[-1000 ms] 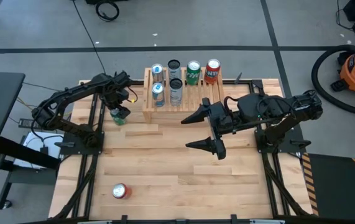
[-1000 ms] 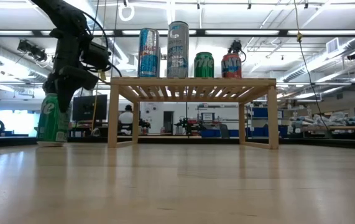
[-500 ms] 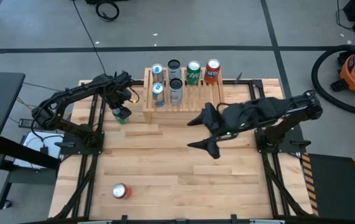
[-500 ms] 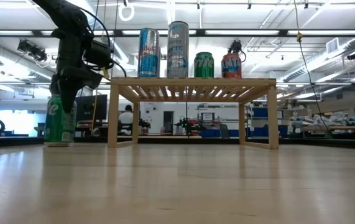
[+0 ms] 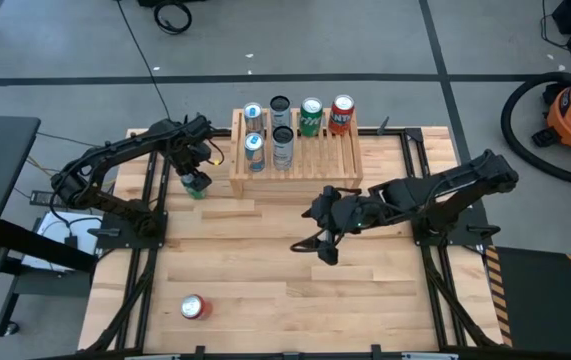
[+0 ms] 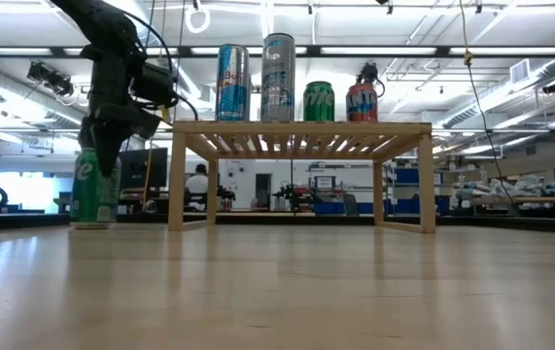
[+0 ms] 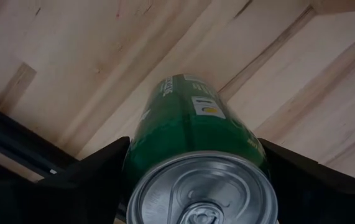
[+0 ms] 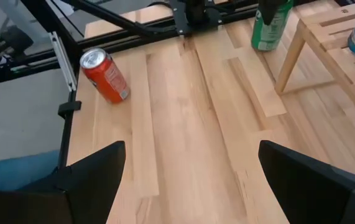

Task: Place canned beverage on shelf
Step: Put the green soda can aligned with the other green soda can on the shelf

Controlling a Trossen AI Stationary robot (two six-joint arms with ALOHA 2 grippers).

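Left gripper pinches the green can upright on the bench, just left of the shelf. Right gripper hangs mid-bench, fingers spread wide, holding nothing, red can well apart.

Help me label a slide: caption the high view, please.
Left pincer grips a green can beside the shelf; open right pincer hangs mid-table.
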